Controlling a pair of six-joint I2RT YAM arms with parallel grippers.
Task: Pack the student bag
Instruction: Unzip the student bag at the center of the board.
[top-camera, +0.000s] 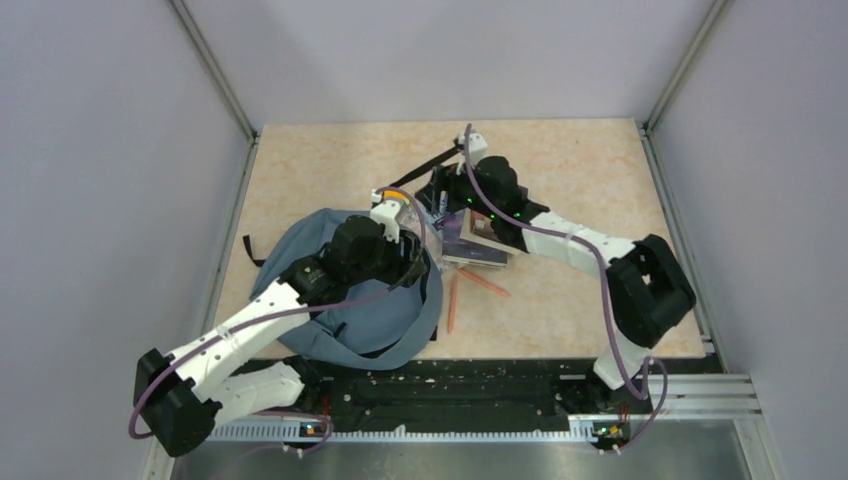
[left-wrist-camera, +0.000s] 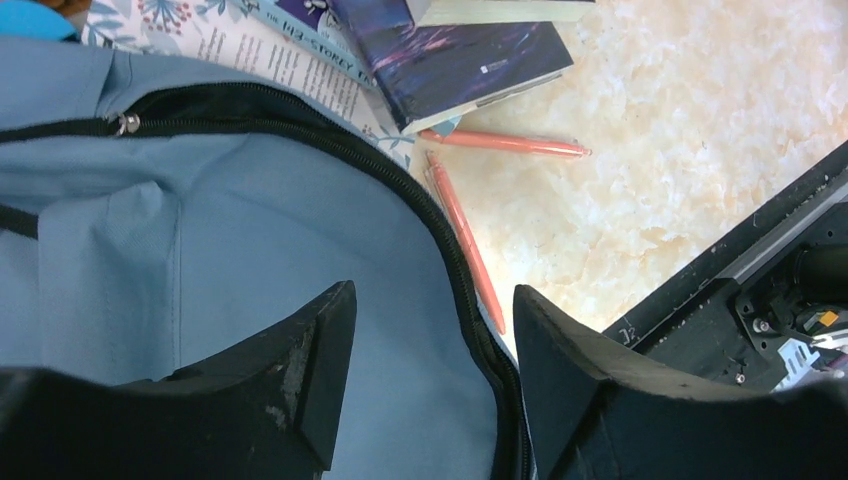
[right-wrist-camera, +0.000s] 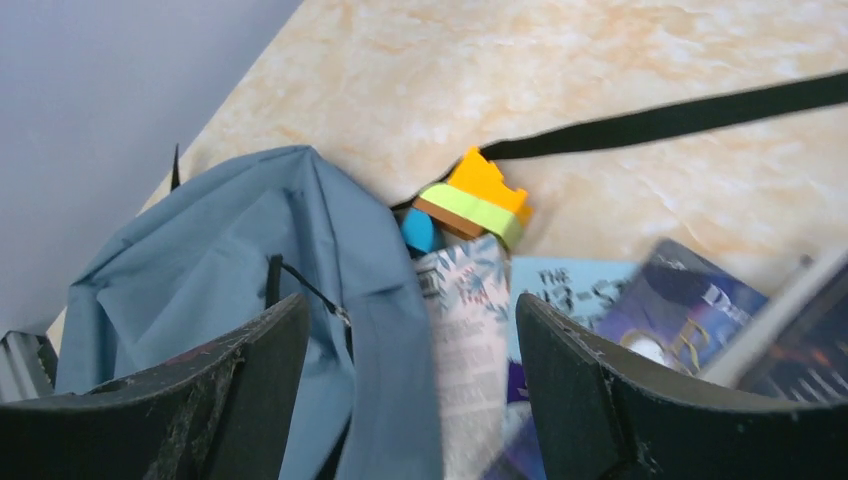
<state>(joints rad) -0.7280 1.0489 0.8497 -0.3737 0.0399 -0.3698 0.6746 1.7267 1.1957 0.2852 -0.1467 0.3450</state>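
The soft slate-blue fabric backpack (top-camera: 385, 322) lies on the left half of the beige marbled counter (top-camera: 580, 180). Its black zipper edge is just beside a heap of books (left-wrist-camera: 450, 60) and two salmon-pink pens (left-wrist-camera: 465, 240). The left pincer (left-wrist-camera: 430, 310) is spread above this zipper edge and holds nothing. The right pincer (right-wrist-camera: 412, 310) is also spread and empty, above the backpack's rim and a flowered paper booklet (right-wrist-camera: 465, 330).
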